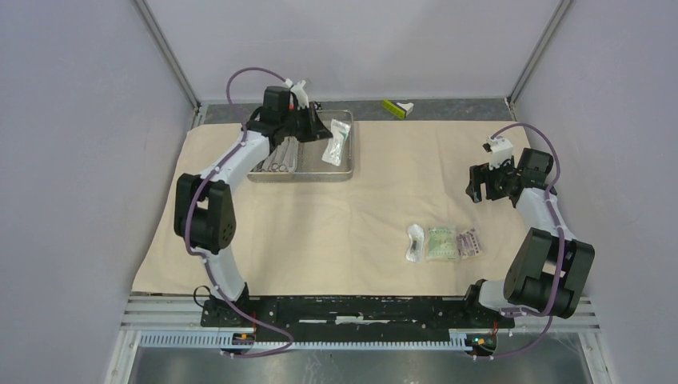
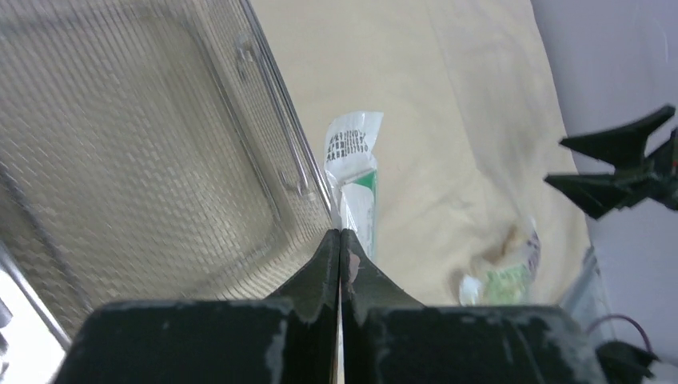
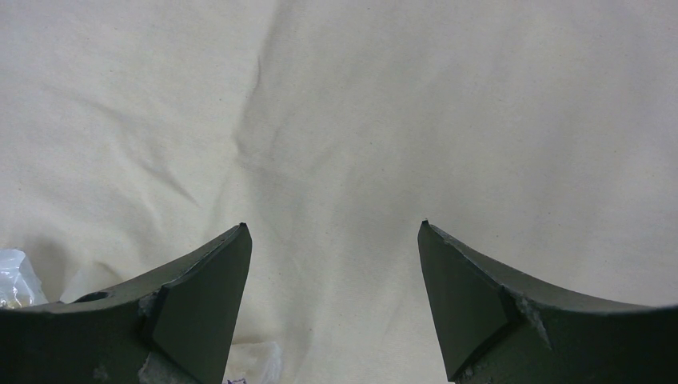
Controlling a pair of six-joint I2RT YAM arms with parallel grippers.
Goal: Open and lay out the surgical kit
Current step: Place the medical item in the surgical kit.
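The beige cloth wrap (image 1: pixel 320 232) lies spread flat over the table. On its far left stands the steel mesh tray (image 1: pixel 300 179), with thin metal instruments (image 1: pixel 276 164) in its left part. My left gripper (image 1: pixel 324 130) (image 2: pixel 341 232) hangs over the tray, shut on the edge of a green and white sealed packet (image 1: pixel 337 142) (image 2: pixel 352 172) that sticks out past its fingertips. Three more packets (image 1: pixel 440 242) lie in a row on the cloth at the near right. My right gripper (image 1: pixel 480 182) (image 3: pixel 332 228) hovers over bare cloth at the right, open and empty.
A small yellow-green and white object (image 1: pixel 397 107) lies on the grey table behind the cloth. Frame posts and grey walls close the cell at the back and both sides. The tray's mesh floor (image 2: pixel 160 160) fills the left of the left wrist view.
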